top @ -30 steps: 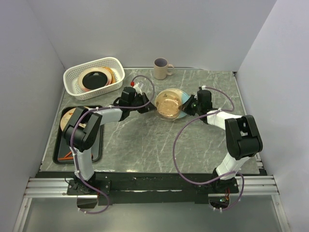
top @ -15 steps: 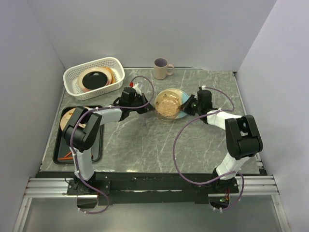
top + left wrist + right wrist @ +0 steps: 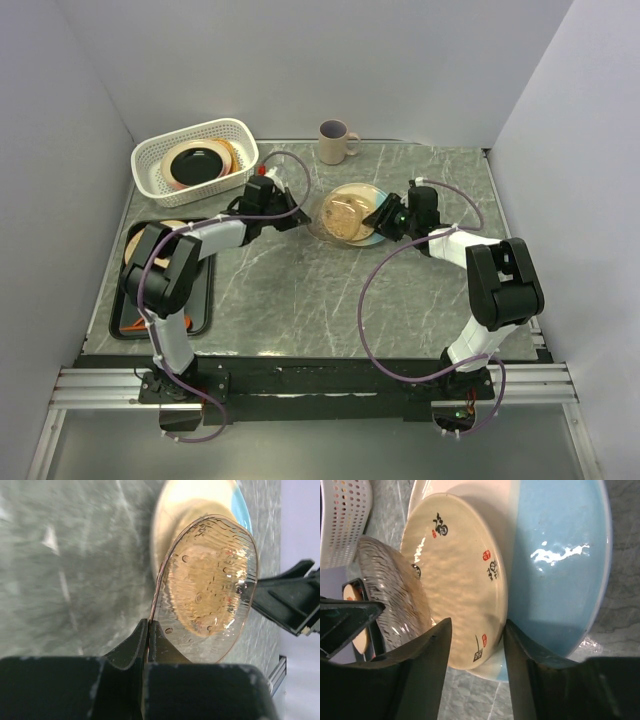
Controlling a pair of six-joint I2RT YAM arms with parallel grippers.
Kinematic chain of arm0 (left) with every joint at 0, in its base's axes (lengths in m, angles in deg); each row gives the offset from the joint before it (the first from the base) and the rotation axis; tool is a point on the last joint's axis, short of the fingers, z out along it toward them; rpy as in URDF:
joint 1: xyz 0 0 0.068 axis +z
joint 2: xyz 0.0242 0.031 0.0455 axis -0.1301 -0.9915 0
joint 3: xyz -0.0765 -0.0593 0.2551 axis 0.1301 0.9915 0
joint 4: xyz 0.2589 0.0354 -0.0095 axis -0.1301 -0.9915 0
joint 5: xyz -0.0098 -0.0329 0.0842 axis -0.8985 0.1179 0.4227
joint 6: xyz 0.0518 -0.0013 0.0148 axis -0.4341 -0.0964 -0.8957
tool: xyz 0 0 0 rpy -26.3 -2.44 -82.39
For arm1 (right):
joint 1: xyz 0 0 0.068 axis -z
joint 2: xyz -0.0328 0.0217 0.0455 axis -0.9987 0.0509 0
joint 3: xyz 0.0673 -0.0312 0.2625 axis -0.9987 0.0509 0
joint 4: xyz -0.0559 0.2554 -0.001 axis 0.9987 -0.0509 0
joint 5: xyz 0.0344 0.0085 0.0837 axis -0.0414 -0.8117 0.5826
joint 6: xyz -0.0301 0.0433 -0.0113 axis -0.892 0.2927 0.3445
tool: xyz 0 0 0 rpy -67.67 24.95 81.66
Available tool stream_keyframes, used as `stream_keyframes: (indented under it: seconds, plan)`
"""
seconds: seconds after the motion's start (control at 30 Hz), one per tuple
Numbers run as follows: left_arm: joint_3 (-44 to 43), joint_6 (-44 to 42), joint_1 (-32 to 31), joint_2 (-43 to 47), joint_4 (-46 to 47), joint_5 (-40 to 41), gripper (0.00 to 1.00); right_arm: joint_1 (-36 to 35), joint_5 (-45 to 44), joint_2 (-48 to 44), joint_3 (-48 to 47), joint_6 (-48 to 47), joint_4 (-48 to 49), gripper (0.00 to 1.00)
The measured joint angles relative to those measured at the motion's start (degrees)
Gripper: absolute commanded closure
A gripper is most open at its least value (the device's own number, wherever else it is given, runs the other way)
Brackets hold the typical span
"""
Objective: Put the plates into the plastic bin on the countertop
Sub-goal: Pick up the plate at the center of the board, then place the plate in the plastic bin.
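My left gripper (image 3: 148, 625) is shut on the rim of a clear ribbed glass plate (image 3: 207, 580), holding it tilted over the stack in mid-countertop (image 3: 340, 215). Under it lies a cream plate (image 3: 455, 580) with small black and red marks, resting on a pale white-blue plate (image 3: 560, 565). My right gripper (image 3: 475, 630) is open, its fingers either side of the cream plate's near rim; in the top view it (image 3: 378, 220) sits at the stack's right edge. The white perforated plastic bin (image 3: 150, 165) stands back left with a black plate and others inside.
A beige mug (image 3: 335, 142) stands behind the stack. A flat black tray (image 3: 200, 300) at the left edge carries a tan plate. The right gripper's black fingers (image 3: 295, 602) show just beyond the glass plate. Grey walls enclose the marble countertop (image 3: 300, 300).
My right gripper has opened and let go of the glass plate's rim. My left gripper has closed fully on the glass plate and drawn it a little to the left.
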Motion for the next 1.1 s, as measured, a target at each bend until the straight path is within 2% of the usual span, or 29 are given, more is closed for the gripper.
stream_keyframes:
  seconds: [0.27, 0.57, 1.1]
  plan:
    - [0.81, -0.70, 5.81, 5.11, -2.23, 0.13, 0.99, 0.00, 1.42, -0.22, 0.00, 0.26, 1.11, 0.29]
    - [1.81, -1.46, 13.86, 10.38, -3.52, 0.22, 0.99, 0.00, 1.44, -0.52, 0.00, 0.11, 1.25, 0.25]
    - [1.81, -1.49, 23.45, 14.69, -7.41, 0.52, 0.99, 0.02, 2.01, -0.55, -0.02, 0.33, 1.51, 0.22]
